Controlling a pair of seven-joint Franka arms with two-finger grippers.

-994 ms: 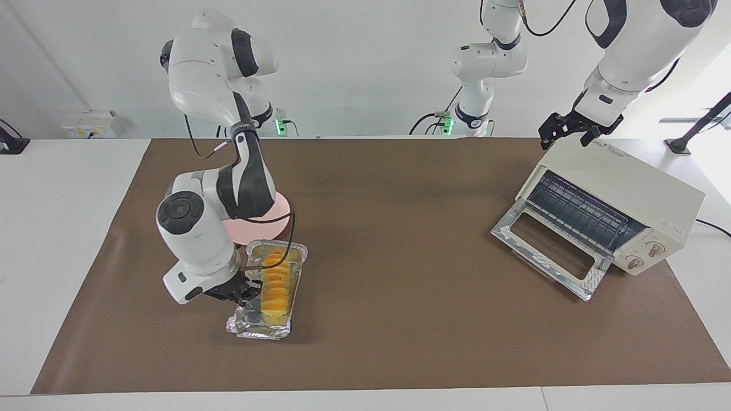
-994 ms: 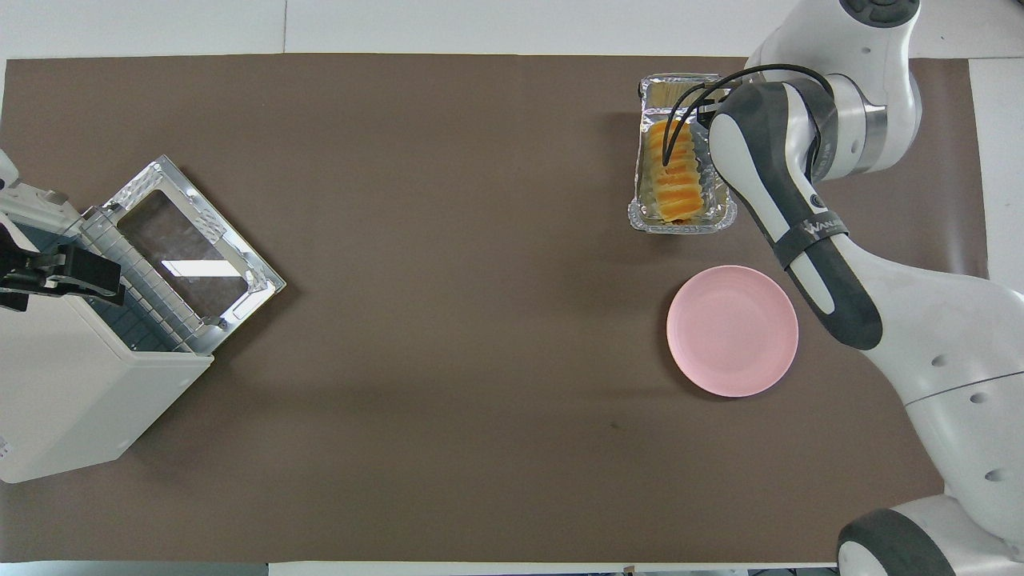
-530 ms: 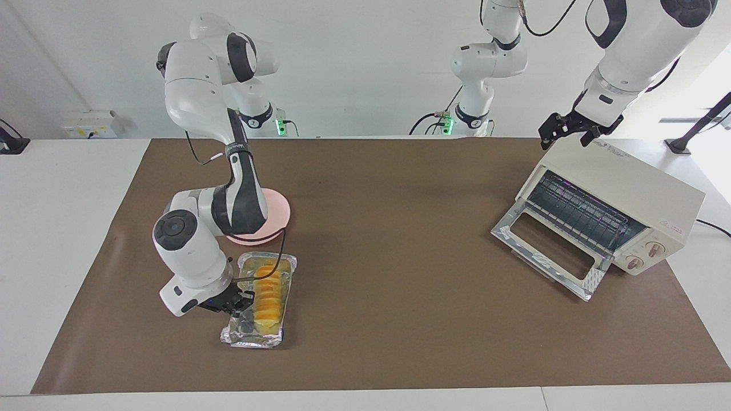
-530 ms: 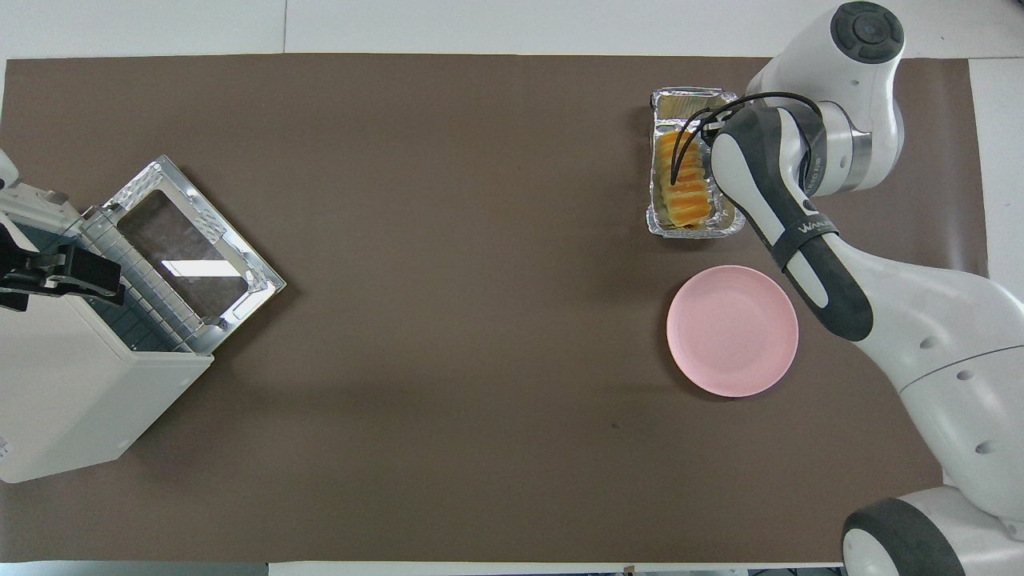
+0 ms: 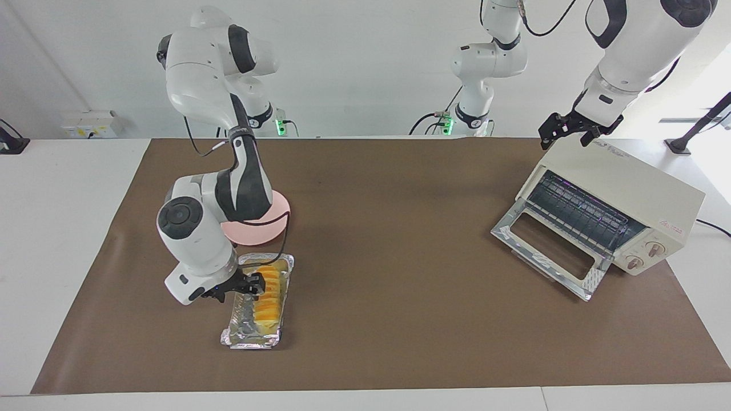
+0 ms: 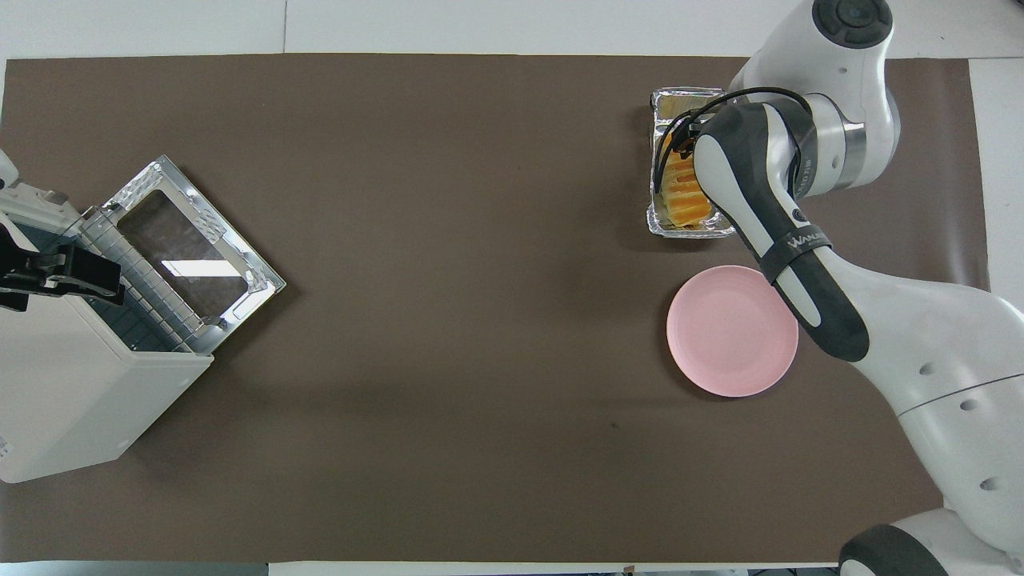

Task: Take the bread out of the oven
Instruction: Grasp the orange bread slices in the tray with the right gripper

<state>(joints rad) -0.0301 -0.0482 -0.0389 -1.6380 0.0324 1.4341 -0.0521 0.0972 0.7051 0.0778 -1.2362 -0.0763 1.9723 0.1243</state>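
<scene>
The bread (image 5: pixel 268 297), an orange ridged loaf, lies in a crinkled foil tray (image 5: pixel 251 338) on the brown mat, toward the right arm's end of the table. It is farther from the robots than the pink plate. My right gripper (image 5: pixel 250 284) hangs low over the tray, at the bread's side. In the overhead view the right forearm covers part of the bread (image 6: pixel 685 204) and the tray (image 6: pixel 690 230). The cream oven (image 5: pixel 622 188) stands at the left arm's end with its door (image 5: pixel 548 254) dropped open and the rack bare. My left gripper (image 5: pixel 571 132) waits open over the oven's top.
A round pink plate (image 5: pixel 273 221) lies beside the tray, nearer to the robots, partly under the right arm; it also shows in the overhead view (image 6: pixel 732 330). The oven (image 6: pixel 72 384) and its open door (image 6: pixel 192 256) take up the mat's corner at the left arm's end.
The foil tray with the bread came down onto the mat. The right gripper then rose from the tray's edge toward the bread. The left arm has not moved.
</scene>
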